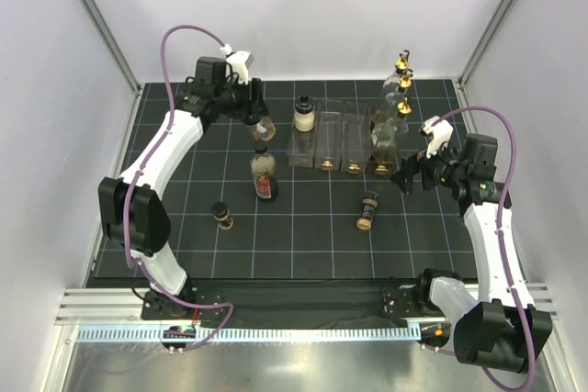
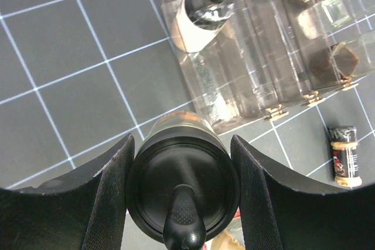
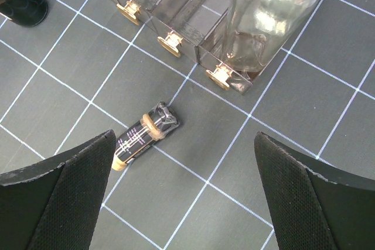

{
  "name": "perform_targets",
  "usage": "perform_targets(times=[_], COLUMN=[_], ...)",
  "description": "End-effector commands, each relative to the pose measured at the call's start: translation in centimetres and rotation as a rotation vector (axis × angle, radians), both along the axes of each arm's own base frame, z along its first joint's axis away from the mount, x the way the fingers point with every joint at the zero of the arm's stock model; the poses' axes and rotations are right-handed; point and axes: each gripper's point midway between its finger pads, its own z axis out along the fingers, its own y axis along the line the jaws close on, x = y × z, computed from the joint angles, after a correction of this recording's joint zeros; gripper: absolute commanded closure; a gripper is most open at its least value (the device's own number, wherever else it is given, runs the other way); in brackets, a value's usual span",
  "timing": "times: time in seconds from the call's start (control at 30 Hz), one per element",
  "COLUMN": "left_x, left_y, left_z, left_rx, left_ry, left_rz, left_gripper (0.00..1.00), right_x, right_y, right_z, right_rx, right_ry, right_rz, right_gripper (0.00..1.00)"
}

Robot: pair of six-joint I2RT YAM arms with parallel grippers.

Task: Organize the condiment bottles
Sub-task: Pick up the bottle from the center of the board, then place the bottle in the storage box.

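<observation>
left gripper point(image 2: 183, 198) clamped on black-capped brown bottle point(image 2: 181, 171), right gripper point(image 3: 184, 139) wide open, hovering over 1 small bottle point(image 3: 143, 136) lying flat (near clear rack point(image 3: 173, 19))

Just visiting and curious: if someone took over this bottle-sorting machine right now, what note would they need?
Left gripper: shut on a black-capped bottle, beside the rack.
Right gripper: open above a small bottle lying flat.
Done: white-labelled bottle in the rack's left slot; tall gold-spouted bottles at its right end.
To do: held bottle, red-labelled bottle, that small bottle, small upright bottle.
</observation>
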Motion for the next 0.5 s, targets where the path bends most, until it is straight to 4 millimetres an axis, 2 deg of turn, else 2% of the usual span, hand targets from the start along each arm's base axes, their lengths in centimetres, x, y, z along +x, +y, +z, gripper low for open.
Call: perform_targets(times=[0.0,0.17,0.47], left_x=[0.8,1.0,1.0], left_y=[-1.9,-3.1,-5.6], left_z=[3.3,3.4,2.2], left_rx=[-0.045,-0.049,-0.049], left_ry=[-0.087,-0.090,-0.064], left_rz=[-0.048,-0.068,-0.108], left_gripper=[1.00,1.00,1.00], right_x=[0.2,0.2,0.3], right_y=[0.0,0.0,0.0], right_z=[1.1,1.0,0.9], right_rx=[-0.013,-0.013,-0.011], right_ry=[-0.045,-0.043,-0.038], right_rz=[0.014,0.014,0.016], right_gripper=[0.00,0.01,0.00])
